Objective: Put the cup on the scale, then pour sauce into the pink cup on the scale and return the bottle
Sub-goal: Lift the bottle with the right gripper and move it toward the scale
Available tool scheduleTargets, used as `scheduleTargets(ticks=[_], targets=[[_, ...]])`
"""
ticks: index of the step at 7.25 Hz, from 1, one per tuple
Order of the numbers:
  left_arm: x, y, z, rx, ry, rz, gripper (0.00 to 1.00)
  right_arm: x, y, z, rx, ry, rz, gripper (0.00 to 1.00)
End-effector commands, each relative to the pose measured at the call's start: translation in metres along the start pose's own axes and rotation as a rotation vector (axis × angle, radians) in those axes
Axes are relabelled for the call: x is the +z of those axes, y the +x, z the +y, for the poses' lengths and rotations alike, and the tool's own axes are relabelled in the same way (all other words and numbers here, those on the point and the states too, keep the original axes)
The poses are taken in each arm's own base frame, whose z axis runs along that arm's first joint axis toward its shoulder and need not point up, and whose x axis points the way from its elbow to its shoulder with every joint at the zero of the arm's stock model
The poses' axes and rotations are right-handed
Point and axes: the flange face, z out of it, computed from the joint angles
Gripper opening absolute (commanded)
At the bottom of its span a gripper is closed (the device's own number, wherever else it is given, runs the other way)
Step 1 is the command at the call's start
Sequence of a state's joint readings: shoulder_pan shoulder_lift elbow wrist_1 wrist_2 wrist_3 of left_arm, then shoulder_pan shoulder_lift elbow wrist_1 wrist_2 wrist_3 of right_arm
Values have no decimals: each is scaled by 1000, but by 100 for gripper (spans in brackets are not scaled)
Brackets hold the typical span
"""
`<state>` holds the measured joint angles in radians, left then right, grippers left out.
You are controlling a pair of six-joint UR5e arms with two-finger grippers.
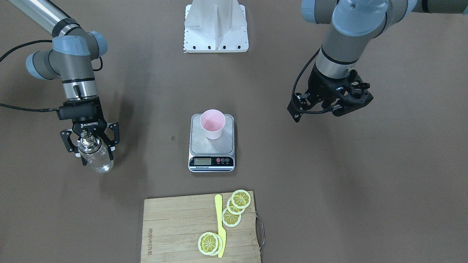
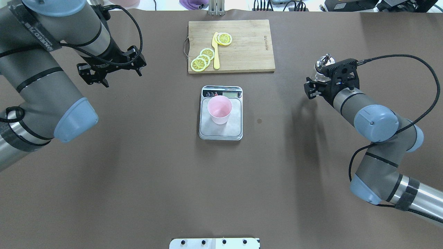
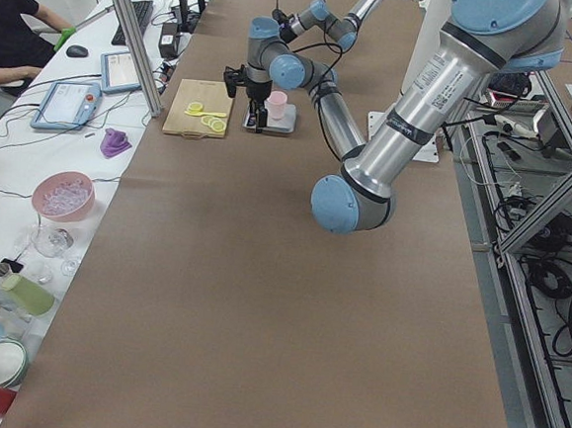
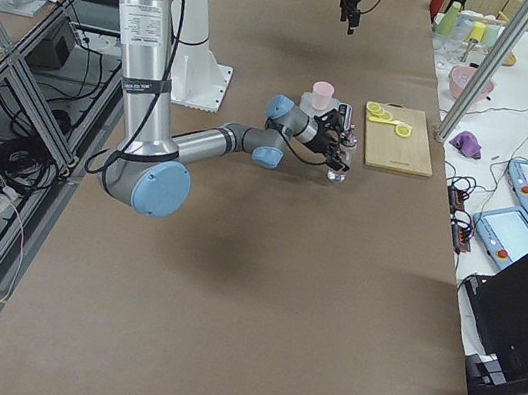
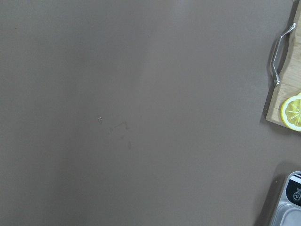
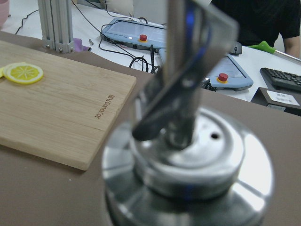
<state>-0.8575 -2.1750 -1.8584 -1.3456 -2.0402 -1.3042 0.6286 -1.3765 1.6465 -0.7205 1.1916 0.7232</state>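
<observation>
right gripper (image 1: 95,153): jaws pinch bottle (image 1: 98,161) | left gripper (image 1: 317,111): jaws spread | scale (image 1: 212,148) display unreadable

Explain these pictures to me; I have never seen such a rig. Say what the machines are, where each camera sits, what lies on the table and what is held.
These are two robot arms at a table, each ending in a two-finger gripper. One camera faces the robot from across the table, one looks down from behind it, two look along the table from its ends, and one rides on each wrist. In the middle a pink cup stands on a kitchen scale. Farther from the robot lies a wooden cutting board with lemon slices and a yellow knife. The right gripper is shut on a clear glass bottle with a metal cap, which its wrist camera shows up close. The left gripper is open and empty.
</observation>
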Motion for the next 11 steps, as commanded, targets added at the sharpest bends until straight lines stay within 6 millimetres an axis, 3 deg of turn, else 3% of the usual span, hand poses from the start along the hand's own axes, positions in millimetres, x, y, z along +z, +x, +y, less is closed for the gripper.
scheduleTargets(ticks=[1, 2, 3, 5, 7, 9, 11], targets=[[2, -2, -2, 6, 2, 8, 98, 3, -1, -17, -189, -10, 138, 0], [7, -2, -4, 6, 2, 8, 98, -2, -26, -16, -265, -3, 214, 0], [11, -4, -7, 0, 0, -1, 98, -16, -58, -38, -261, 16, 192, 0], [14, -6, -9, -5, -1, -9, 98, -37, -93, -49, -223, 30, 115, 0], [16, -9, -9, -7, -1, -13, 98, -53, -104, -70, -154, 57, 58, 0], [16, -9, -9, -9, -1, -13, 98, -57, -110, -73, -158, 74, 40, 0], [17, -9, -10, -9, -1, -14, 98, -54, -114, -73, -332, 60, 48, 0]])
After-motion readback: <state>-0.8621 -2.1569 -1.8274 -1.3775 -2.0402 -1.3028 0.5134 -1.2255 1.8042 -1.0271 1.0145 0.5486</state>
